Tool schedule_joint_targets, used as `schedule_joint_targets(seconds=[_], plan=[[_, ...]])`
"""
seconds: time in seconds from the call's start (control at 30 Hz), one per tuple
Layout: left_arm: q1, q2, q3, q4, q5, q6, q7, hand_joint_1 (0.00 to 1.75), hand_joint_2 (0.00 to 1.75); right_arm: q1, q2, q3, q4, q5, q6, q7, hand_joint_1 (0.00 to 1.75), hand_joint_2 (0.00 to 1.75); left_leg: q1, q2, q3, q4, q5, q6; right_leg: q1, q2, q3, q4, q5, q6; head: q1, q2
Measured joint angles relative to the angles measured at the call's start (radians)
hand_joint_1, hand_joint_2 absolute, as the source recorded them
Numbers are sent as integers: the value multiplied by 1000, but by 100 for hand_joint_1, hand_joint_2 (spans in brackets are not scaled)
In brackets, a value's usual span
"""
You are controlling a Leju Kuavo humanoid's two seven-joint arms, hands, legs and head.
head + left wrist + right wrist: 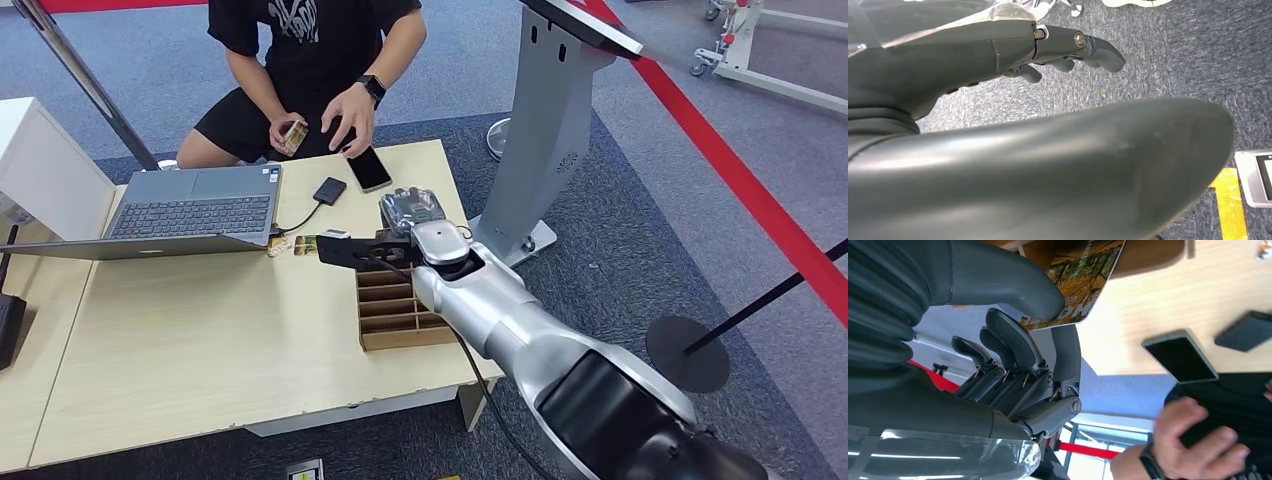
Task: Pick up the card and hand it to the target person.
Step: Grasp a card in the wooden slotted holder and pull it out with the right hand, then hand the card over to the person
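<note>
A card (1083, 275) printed with an autumn forest is pinched at its corner between the thumb and fingers of my right hand (1023, 365). In the head view that hand (412, 212) hovers over the far end of a cardboard slot organizer (395, 312) on the table's right side. A person in a black shirt (310, 40) crouches behind the table, one hand (350, 115) above a phone (369, 168), the other holding small cards (292, 135). My left hand (1073, 50) hangs over grey carpet with its fingers apart, holding nothing.
On the light wooden table (200, 330) stand an open laptop (190, 210) at the left, a small black device (329, 190) on a cable, and a few loose cards (295, 245). A grey kiosk stand (550, 120) rises at the right, and a black post base (687, 352) sits on the floor.
</note>
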Motion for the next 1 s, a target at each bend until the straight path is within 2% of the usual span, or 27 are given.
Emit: schedule_joint_targets(seconds=[0.47,0.83,0.93,1.0], plan=[[-1,6,0,-2,3,-9,19,0,0,-34,0,-25,-131,0,5,-25,153,175,0,0,0,0,0,0,0,0,0,0,0,0,0,0],[-1,10,3,-2,6,31,35,0,0,-45,-14,-99,-260,-42,-77,-43,146,175,0,0,0,0,0,0,0,0,0,0,0,0,0,0],[-1,10,3,-2,6,34,35,0,0,-45,-19,-117,-282,-49,-116,-47,140,175,0,0,0,0,0,0,0,0,0,0,0,0,0,0],[-1,10,3,-2,5,35,34,0,0,-45,-21,-127,-288,-52,-132,-51,127,175,0,0,0,0,0,0,0,0,0,0,0,0,0,0]])
